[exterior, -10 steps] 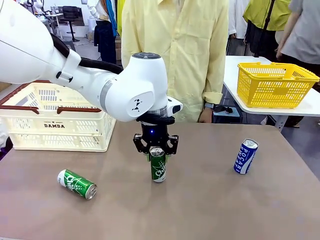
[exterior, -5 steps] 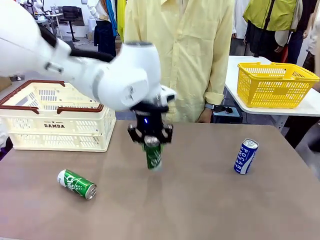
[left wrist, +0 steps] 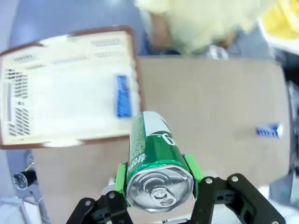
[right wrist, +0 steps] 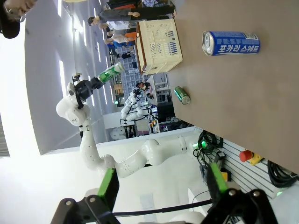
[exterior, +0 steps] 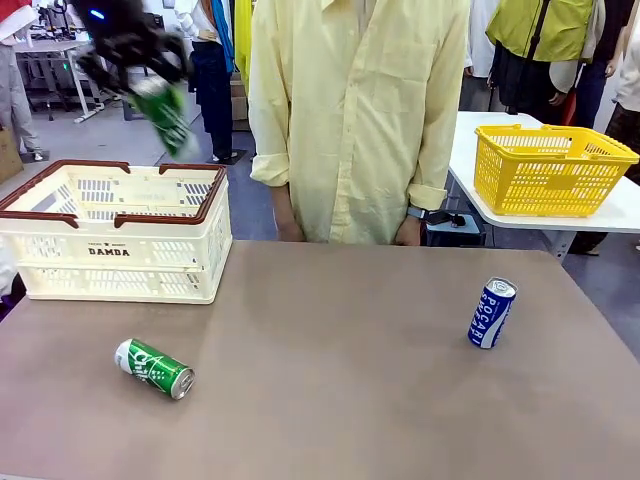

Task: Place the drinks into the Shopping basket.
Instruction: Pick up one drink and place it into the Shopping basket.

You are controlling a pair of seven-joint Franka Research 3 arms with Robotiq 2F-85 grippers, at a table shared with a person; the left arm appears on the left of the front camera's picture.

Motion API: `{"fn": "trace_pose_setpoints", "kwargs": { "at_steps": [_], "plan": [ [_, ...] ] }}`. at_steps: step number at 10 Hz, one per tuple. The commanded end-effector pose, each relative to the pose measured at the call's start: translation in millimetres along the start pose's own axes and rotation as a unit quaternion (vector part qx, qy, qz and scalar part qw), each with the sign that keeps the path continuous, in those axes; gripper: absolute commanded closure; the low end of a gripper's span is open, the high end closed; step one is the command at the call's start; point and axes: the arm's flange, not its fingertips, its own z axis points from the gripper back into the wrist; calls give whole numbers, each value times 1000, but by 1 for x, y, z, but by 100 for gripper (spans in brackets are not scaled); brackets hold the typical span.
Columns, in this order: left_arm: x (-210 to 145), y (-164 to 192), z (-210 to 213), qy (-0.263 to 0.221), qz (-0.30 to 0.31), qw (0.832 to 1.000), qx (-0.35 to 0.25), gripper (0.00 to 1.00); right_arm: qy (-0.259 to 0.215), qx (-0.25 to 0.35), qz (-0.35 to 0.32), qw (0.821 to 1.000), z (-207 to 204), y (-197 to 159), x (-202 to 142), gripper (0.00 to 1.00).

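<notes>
If my left gripper (exterior: 145,78) lets go now, the green can (exterior: 163,112) it squeezes, tilted high over the Shopping basket (exterior: 110,262) at far left, may fall outside. My right gripper (right wrist: 161,184) hangs wide open. A second green can (exterior: 153,367) lies near left; the blue can (exterior: 491,312) stands right. Nothing blocks the way.

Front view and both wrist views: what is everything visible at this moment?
held green can: one, green, raised at far left
lying green can: one, green, table front-left
POCARI can: one, blue-and-white, standing, table right
blue item: one, inside basket, blurred
Shopping basket: one, cream, table far-left
yellow basket: one, side table
table: one, brown
people: several, one in yellow shirt, far side
left gripper: fingers shut on held green can
right gripper: fingers open
</notes>
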Motion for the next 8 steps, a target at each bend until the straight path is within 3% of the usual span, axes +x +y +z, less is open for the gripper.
{"fn": "trace_pose_setpoints", "kwargs": {
  "at_steps": [1,3,6,8],
  "plan": [
    [25,41,-32,-44,56,997,30,100,5,0,13,1000,3,1,-1,0],
    [32,77,-74,-52,103,992,48,100,5,0,13,1000,3,1,-1,0],
    [46,101,-186,60,121,988,75,100,5,0,13,1000,3,1,-1,0],
    [42,106,-237,99,128,982,100,100,5,0,13,1000,3,1,-1,0]
  ]
}}
